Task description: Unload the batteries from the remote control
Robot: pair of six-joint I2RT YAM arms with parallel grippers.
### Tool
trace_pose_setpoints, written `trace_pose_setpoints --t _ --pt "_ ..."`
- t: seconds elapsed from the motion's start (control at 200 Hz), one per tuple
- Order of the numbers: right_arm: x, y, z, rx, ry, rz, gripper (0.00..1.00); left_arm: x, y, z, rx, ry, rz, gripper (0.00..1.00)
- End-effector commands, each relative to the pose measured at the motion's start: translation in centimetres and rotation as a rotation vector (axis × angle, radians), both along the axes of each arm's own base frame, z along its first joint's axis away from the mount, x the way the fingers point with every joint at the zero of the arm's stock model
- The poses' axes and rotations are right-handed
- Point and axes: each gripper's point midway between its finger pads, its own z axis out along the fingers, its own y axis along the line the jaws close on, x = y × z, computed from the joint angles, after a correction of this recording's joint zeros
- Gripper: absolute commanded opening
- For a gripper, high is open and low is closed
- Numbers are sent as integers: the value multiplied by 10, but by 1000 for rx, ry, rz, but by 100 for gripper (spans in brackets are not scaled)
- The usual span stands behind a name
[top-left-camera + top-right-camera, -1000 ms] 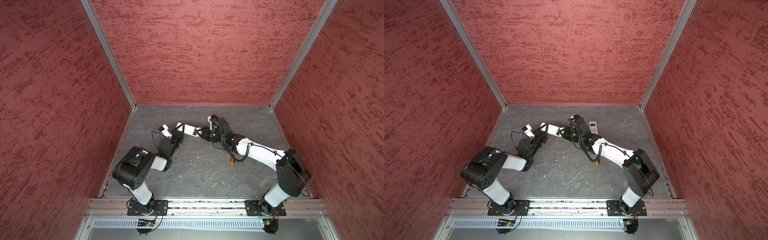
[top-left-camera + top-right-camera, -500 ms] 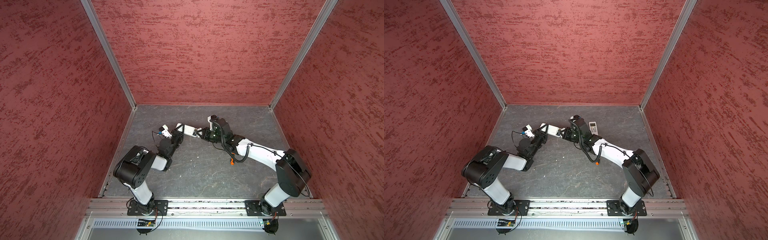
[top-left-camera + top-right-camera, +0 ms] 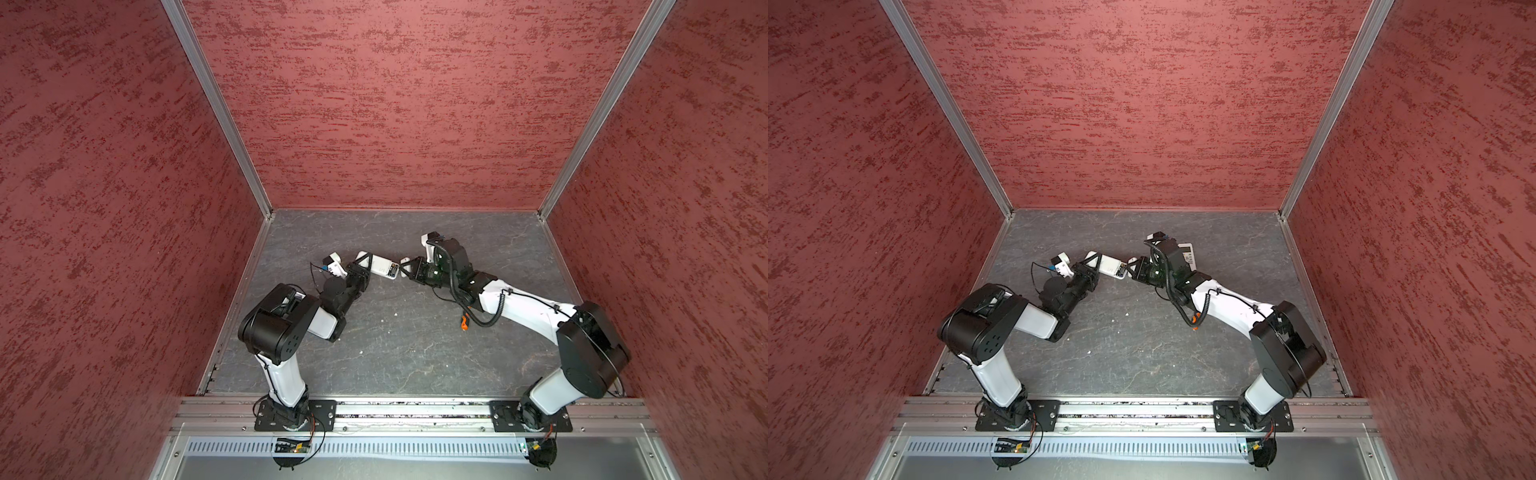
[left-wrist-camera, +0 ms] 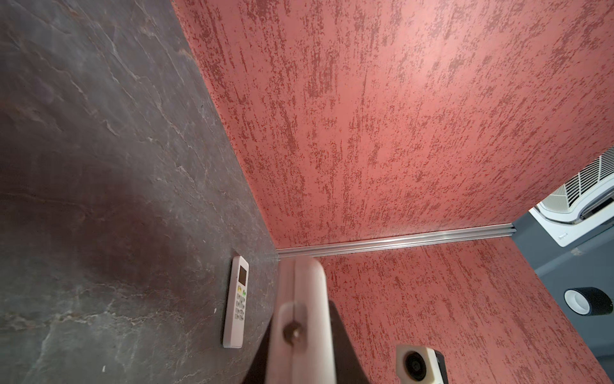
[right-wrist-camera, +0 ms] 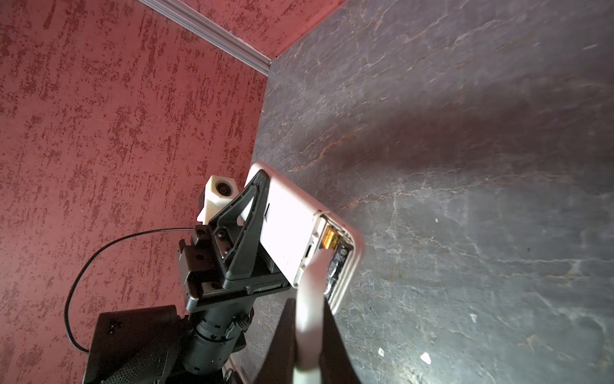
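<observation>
The left claw (image 3: 366, 262) pinched the remote (image 3: 386, 270), batteries (image 5: 339, 261) exposed. The right claw (image 3: 409, 267) pinched a white cover (image 5: 310, 289) beside them.

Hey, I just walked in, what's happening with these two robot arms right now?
The left end effector holds a white remote up off the table, back side showing, battery compartment open. The batteries are still seated inside. The right end effector, jaws closed, has its tip at that compartment; whether it grips anything there is unclear. A second remote lies untouched on the table near the back wall.
</observation>
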Motion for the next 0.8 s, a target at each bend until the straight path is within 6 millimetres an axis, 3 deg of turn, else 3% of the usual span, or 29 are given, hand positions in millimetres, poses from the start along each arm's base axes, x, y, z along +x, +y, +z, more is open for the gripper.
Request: trace_pose_setpoints --t 0.0,0.13,0.391,0.606,0.797 --pt "8 -28 11 -30 -45 -40 3 2 -8 11 11 -58 -27 0" --pt "27 -91 -6 -209 -48 -175 3 -2 -14 2 36 -32 -48 0" --pt "46 -230 -71 -560 69 -482 3 -16 -31 -35 101 68 -93 0" --pt "50 -287 -122 -770 200 -572 5 -23 -49 -56 148 124 -139 0" --pt "54 -316 -147 -869 278 -598 6 -28 -56 -67 157 147 -166 0"
